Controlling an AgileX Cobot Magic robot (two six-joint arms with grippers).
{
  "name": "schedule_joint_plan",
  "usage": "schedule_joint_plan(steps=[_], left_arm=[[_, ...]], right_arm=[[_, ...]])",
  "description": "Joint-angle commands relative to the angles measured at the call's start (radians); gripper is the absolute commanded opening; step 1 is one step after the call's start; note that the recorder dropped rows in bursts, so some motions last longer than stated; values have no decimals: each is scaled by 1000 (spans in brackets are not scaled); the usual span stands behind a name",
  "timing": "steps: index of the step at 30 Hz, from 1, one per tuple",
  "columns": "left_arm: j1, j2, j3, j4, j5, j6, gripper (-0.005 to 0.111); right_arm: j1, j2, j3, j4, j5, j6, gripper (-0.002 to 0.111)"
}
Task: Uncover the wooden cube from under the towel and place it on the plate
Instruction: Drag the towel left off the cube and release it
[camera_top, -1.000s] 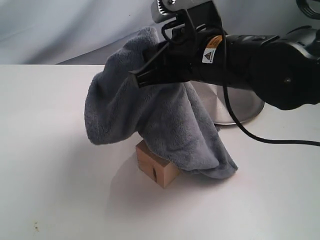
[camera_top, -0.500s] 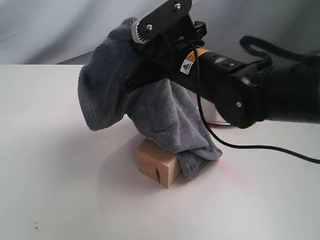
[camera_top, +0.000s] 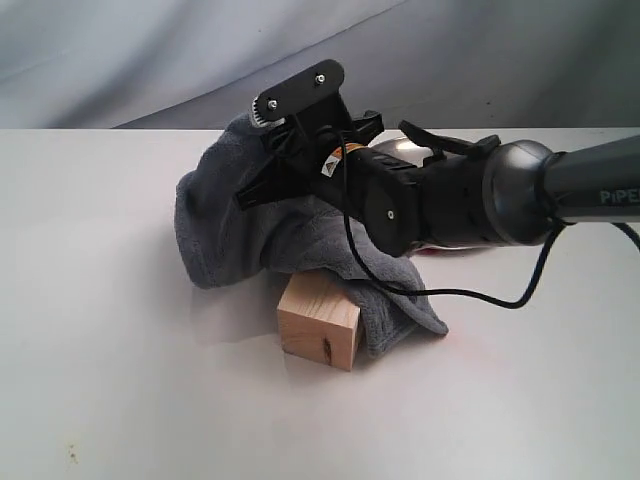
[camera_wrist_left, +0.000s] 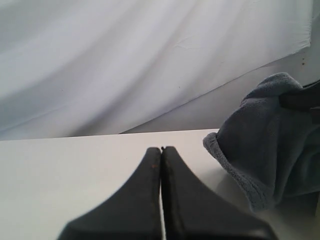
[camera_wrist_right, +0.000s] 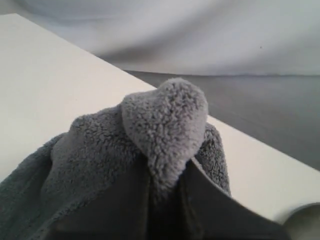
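The towel (camera_top: 225, 225) is fuzzy blue-grey. Against it, the wooden cube (camera_top: 318, 322) is pale tan with fine grain and one small dark mark. The right hand (camera_top: 245, 198) and left hand (camera_wrist_left: 161, 152) are black, the surface (camera_top: 120, 380) white.

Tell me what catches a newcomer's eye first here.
The black right end effector, mid-table, is clamped on a bunched blue-grey towel. Just in front, the pale wooden cube sits on the white table, its near faces bare, with the towel draped behind and beside it.
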Motion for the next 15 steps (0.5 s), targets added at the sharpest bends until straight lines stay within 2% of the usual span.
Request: schedule_joint_plan(steps=[1,3,5,7,12,15], left_arm=[[2,-4,4,-2,-11,-2,0],[2,-4,4,-2,-11,-2,0],[2,-4,4,-2,-11,-2,0],[2,-4,4,-2,-11,-2,0],[2,-4,4,-2,-11,-2,0],[2,-4,4,-2,-11,-2,0]], right_arm=[[0,2,-20,51,106,-7,0],[0,4,-20,51,140,-7,2],[0,4,-20,51,165,-7,9],[0,4,-20,51,175,-7,22],[0,4,-20,51,175,-7,63],[0,0,-20,51,175,-7,72]])
